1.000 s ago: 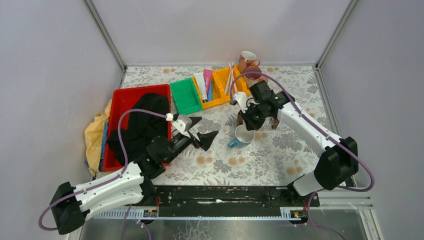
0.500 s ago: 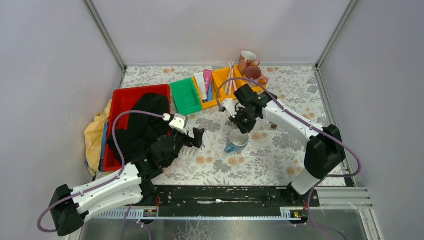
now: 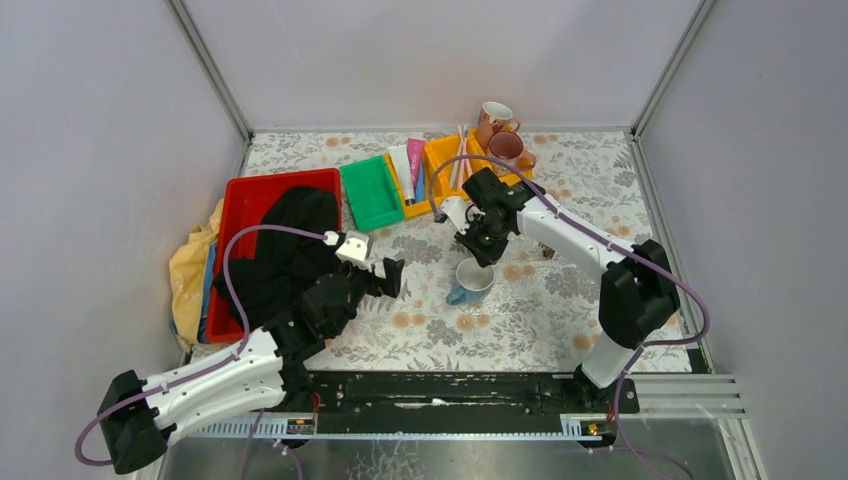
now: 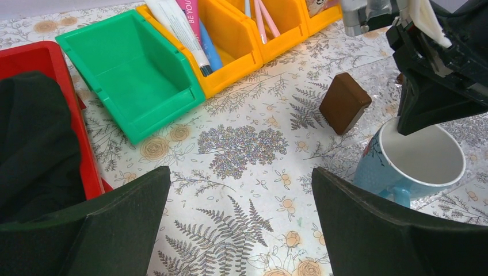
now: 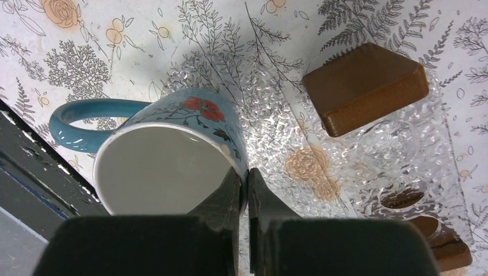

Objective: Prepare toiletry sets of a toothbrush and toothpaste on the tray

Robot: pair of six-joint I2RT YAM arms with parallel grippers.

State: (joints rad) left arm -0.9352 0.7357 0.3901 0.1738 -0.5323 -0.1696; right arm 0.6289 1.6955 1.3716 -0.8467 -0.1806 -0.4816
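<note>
Slid mug [image 5: 167, 172] a little leftward and toward the arm bases over the last second, with right gripper [image 5: 245, 175] pinched almost shut on its rim, one finger inside, one outside; cannot tell whether lifted or resting. Drew left gripper [image 4: 240, 184] back as well: now near mug's left, spread fully wide, holding nothing. Just beyond mug, brown block [image 5: 365, 86] on clear dimpled sheet [image 5: 276, 98], probably the tray, reaching under mug too. Farther beyond mug, yellow bins [image 4: 239, 69]: brushes [image 4: 260, 20] in the one straight behind, tubes [image 4: 175, 29] in the one behind and to the left. None on the sheet yet, so judged early in the task. Brushes likely light, stiff, thin and slick: best pinched across the handle near mid-length, where ends stick up out of the bin. Tubes likely light, soft and flat: best taken across the flat faces near the firm cap end, gently, to avoid squeezing paste out. Left of the tubes, green bin [image 4: 135, 75], empty; well left of mug, red bin [image 3: 270, 190] under black cloth [image 3: 285, 245]. Underneath all, floral tablecloth [image 4: 241, 144], smooth and glossy, so easy sliding likely. Around it, plain grey walls [image 3: 450, 60] on three sides.
</note>
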